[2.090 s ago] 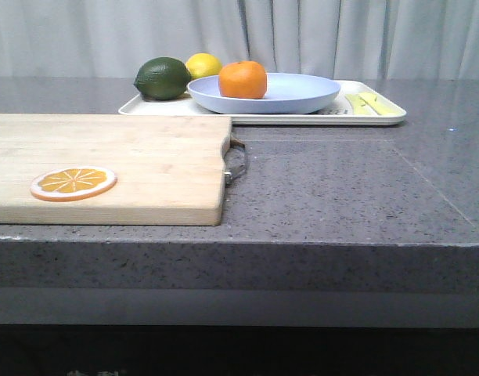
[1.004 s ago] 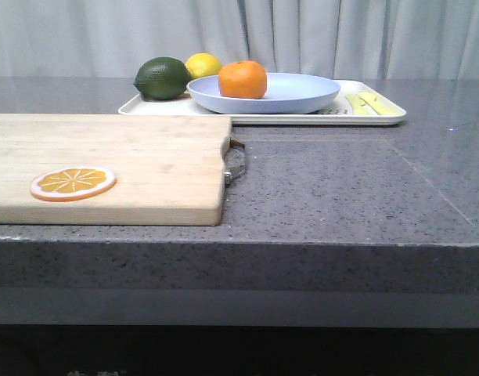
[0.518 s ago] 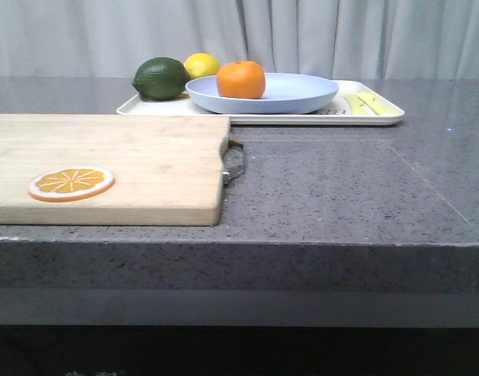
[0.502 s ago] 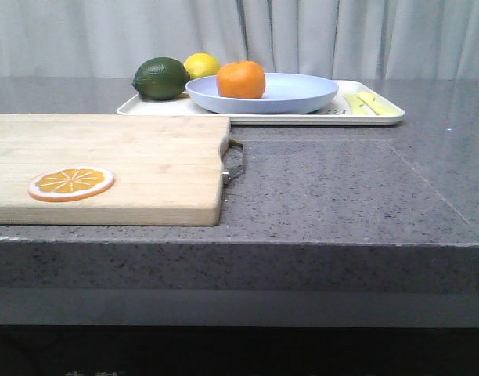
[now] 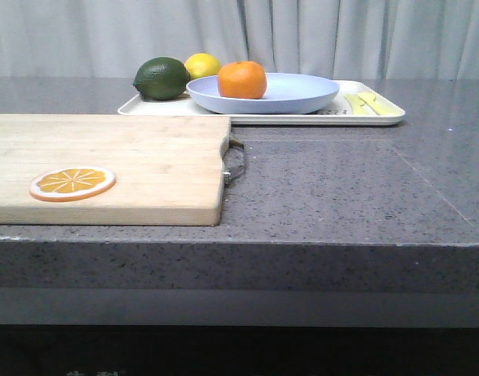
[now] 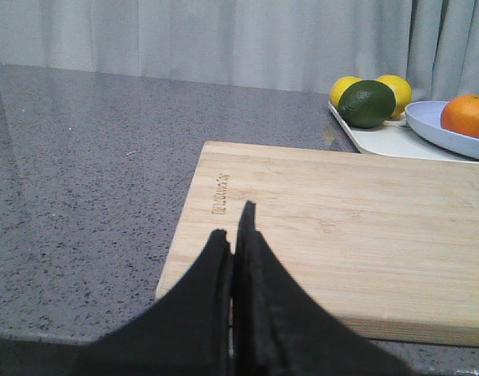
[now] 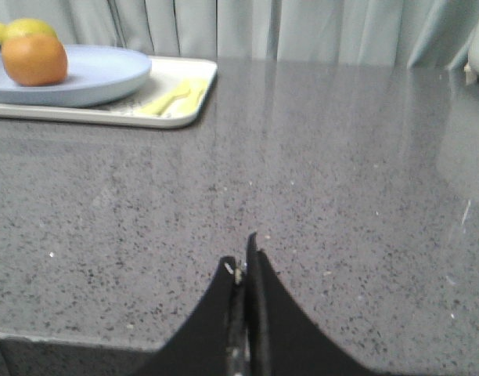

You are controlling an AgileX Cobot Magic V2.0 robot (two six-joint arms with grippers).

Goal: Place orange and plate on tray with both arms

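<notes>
The orange [image 5: 242,80] rests on the pale lavender-blue plate [image 5: 302,95], and the plate sits on the cream-white tray [image 5: 365,117] at the back of the counter. They also show in the right wrist view: orange [image 7: 34,59], plate [image 7: 99,74], tray [image 7: 185,98]. My left gripper [image 6: 233,227] is shut and empty, low at the near edge of the wooden cutting board [image 6: 341,227]. My right gripper [image 7: 241,262] is shut and empty over bare counter near the front edge. Neither arm shows in the front view.
A dark green avocado [image 5: 162,78] and two yellow lemons [image 5: 203,65] sit on the tray's left end; pale yellow utensils [image 5: 372,103] lie on its right end. An orange slice [image 5: 73,183] lies on the cutting board [image 5: 145,164], which has a metal handle [image 5: 236,163].
Nothing on the counter has moved; the front picture only shifts by a few pixels.
</notes>
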